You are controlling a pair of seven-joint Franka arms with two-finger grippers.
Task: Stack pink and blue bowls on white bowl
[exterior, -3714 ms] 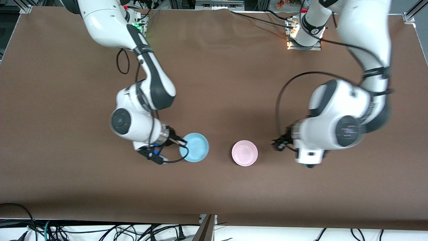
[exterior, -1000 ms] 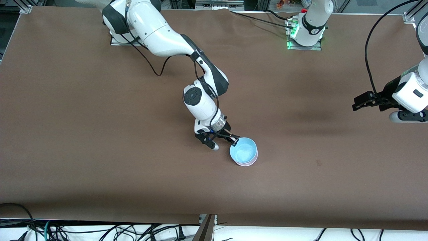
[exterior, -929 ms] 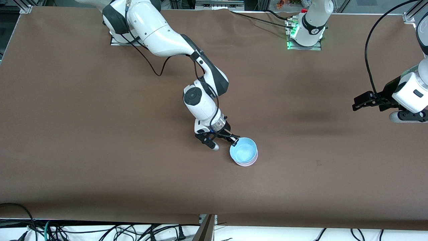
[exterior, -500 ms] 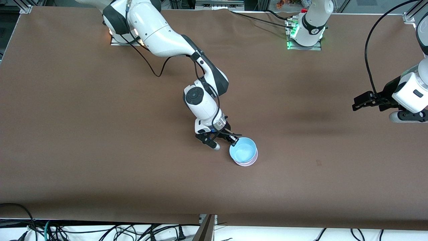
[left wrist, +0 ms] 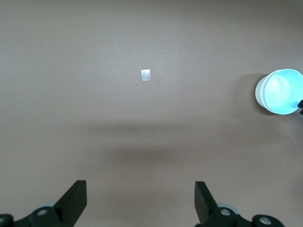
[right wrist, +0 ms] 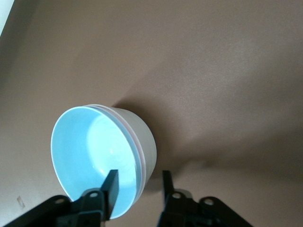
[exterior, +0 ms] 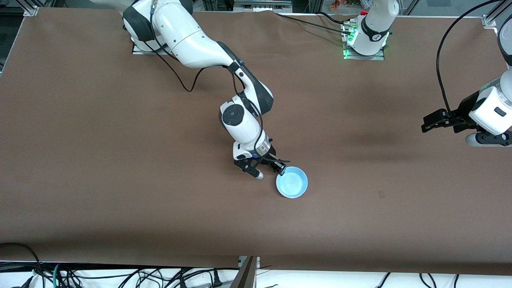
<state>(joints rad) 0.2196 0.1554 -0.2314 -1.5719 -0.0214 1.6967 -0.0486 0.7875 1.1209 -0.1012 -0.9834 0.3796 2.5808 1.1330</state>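
The light blue bowl [exterior: 292, 182] sits nested on top of the stack in the middle of the table. In the right wrist view the blue bowl [right wrist: 87, 151] lies inside the pink bowl, of which only a thin rim [right wrist: 136, 142] shows, and both sit in the white bowl [right wrist: 144, 137]. My right gripper [exterior: 281, 170] is open at the stack's rim; in its wrist view [right wrist: 138, 184] one finger is inside the blue bowl and one outside the white wall. My left gripper [exterior: 432, 122] is open and empty, waiting over the left arm's end of the table.
The brown table cloth [exterior: 120, 160] is bare around the stack. A small pale tape mark [exterior: 381, 195] lies between the stack and the left arm's end; it also shows in the left wrist view [left wrist: 146, 74], as does the stack [left wrist: 280, 91].
The blue bowl has dropped lower into the stack, so the pink rim no longer shows in the front view. The right gripper stays at the rim. The left arm has moved up and away from the stack.
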